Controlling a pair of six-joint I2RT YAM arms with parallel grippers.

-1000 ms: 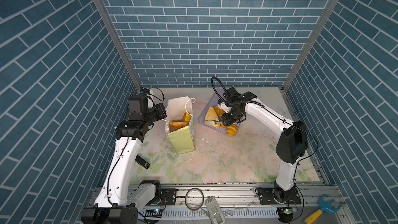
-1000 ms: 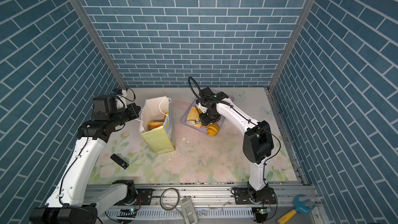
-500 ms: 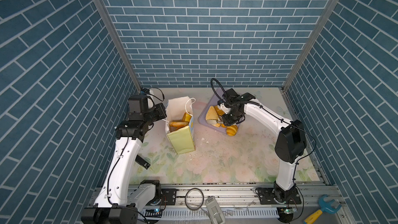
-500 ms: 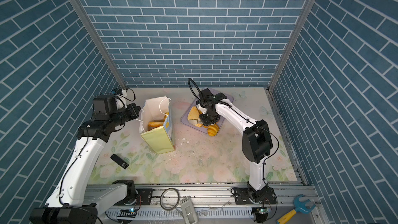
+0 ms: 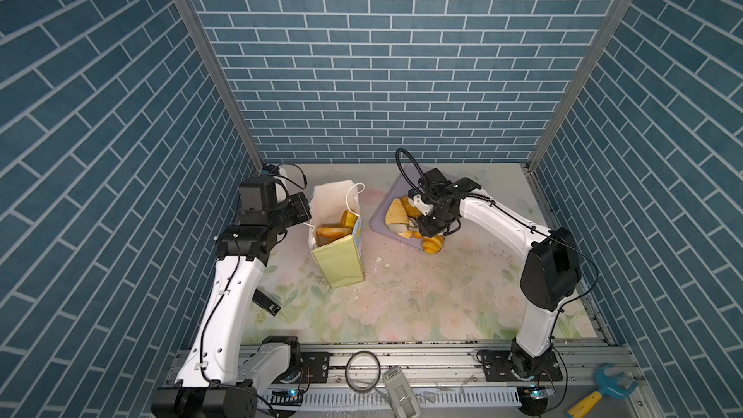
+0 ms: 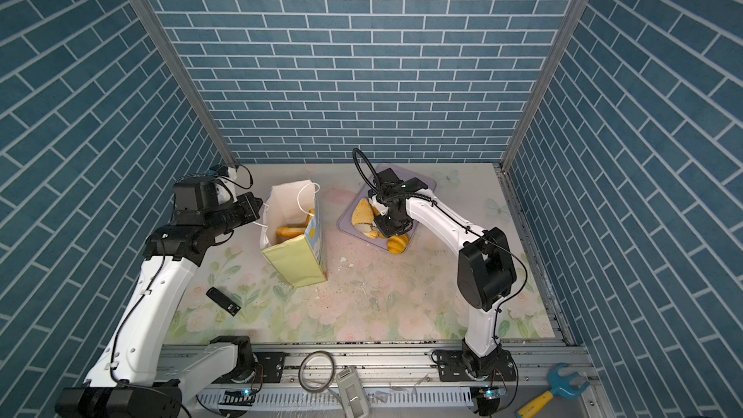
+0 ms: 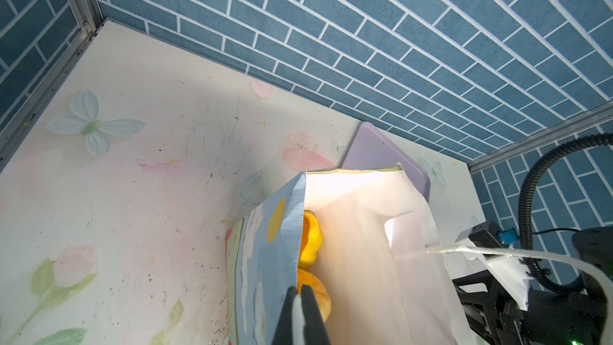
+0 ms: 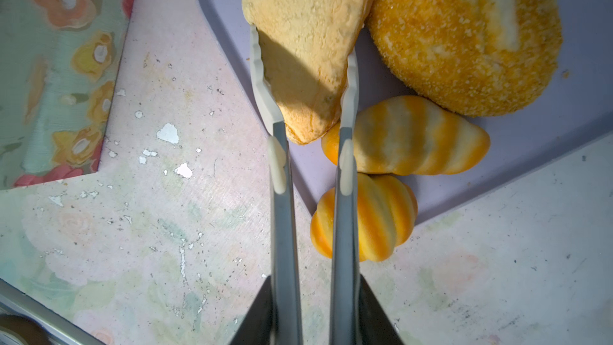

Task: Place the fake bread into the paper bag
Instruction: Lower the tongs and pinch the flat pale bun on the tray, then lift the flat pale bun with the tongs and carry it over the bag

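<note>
Right wrist view: the pale triangular slice (image 8: 305, 11) lies on the lavender tray (image 8: 557, 117); the right gripper (image 8: 303, 44) clamps its two sides. Left wrist view: the left gripper (image 7: 300, 293), closed, pinches the string handle of the paper bag (image 7: 358, 227). In both top views the bag stands upright on the tabletop (image 5: 402, 307), with the right arm (image 5: 494, 215) bent over the tray.

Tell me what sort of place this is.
Probably a robot test cell, not a bakery: blue brick-print wall panels in aluminium frames box in a floral-print tabletop, two white robot arms are bolted to a metal rail, and the orange toy bread sits on a flat lavender tray.
</note>
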